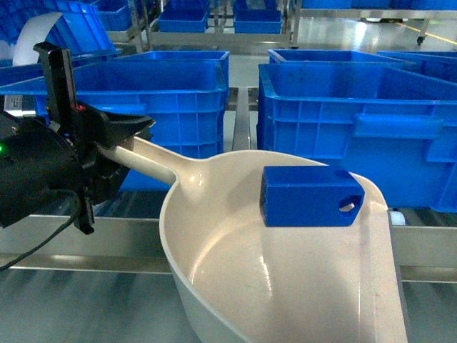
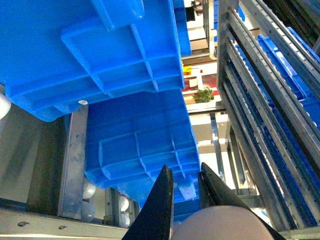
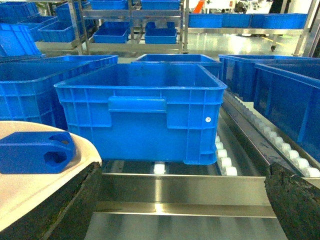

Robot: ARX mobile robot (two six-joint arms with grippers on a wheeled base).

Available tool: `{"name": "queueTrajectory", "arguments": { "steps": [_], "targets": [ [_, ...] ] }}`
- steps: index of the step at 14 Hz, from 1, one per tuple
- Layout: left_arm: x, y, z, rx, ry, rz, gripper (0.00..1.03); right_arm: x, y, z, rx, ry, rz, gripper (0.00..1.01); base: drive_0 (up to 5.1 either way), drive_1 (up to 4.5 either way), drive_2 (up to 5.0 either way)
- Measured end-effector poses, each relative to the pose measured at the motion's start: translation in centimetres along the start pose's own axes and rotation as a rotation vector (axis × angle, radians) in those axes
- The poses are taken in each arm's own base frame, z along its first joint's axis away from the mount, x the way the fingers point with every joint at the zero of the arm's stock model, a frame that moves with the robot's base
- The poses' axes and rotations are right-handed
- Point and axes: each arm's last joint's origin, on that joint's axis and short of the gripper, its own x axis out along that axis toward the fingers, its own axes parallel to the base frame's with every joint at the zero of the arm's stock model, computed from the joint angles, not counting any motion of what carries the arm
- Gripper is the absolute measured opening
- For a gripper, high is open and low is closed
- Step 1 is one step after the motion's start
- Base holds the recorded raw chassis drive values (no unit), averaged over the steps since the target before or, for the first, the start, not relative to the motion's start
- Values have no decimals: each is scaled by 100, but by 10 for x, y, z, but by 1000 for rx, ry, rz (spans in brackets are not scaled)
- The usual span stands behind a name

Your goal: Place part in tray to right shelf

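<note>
The part (image 1: 310,195), a small bright-blue block with a slot hole, lies inside the tray (image 1: 235,264), a pale beige scoop held over the right shelf's steel front rail (image 1: 107,239). My left gripper (image 1: 118,139) is shut on the tray's long handle (image 1: 153,163). In the left wrist view the handle (image 2: 220,225) sits between the black fingers of the left gripper (image 2: 186,175). My right gripper (image 3: 185,170) stands wide open over the rail (image 3: 185,190) with nothing between its fingers. The part (image 3: 32,152) and the tray (image 3: 30,190) lie just left of it. The right gripper is out of the head view.
Large blue crates (image 1: 357,121) (image 1: 164,93) stand on the shelf right behind the tray. One crate (image 3: 145,110) sits directly ahead of the right gripper. White rollers (image 3: 222,160) run beside it. More crates and racks fill the background.
</note>
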Motion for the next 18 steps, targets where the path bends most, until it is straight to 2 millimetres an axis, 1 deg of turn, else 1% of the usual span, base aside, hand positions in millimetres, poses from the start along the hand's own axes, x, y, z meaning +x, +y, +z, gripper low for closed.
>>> {"name": "queueTrajectory", "arguments": {
  "steps": [18],
  "targets": [
    [0,0,0,0,0,0,13,0,0,0,0,0,0,98,0,0,0]
  ]
}}
